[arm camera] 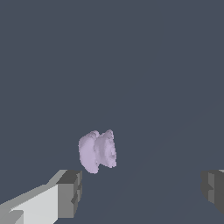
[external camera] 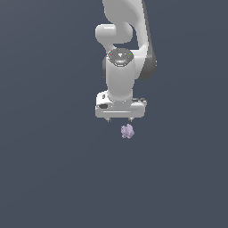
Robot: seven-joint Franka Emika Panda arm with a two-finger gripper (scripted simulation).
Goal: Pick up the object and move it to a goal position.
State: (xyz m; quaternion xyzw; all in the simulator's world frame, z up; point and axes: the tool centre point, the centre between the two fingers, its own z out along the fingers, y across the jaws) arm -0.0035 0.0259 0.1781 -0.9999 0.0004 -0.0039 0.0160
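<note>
Tool (external camera: 119, 120) downward, agape — above object (external camera: 127, 131)

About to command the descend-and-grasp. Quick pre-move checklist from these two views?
1. Jaws of the gripper open: ok, fingers stand wide apart.
2. Gripper empty: ok.
3. Purple object seen by the wrist view: ok.
4. Object untouched: ok, it sits apart from the fingertips.
5. Object centred between fingers: not ok, it lies near one finger and ahead of both.
6. Height above the object: cannot tell.
</note>
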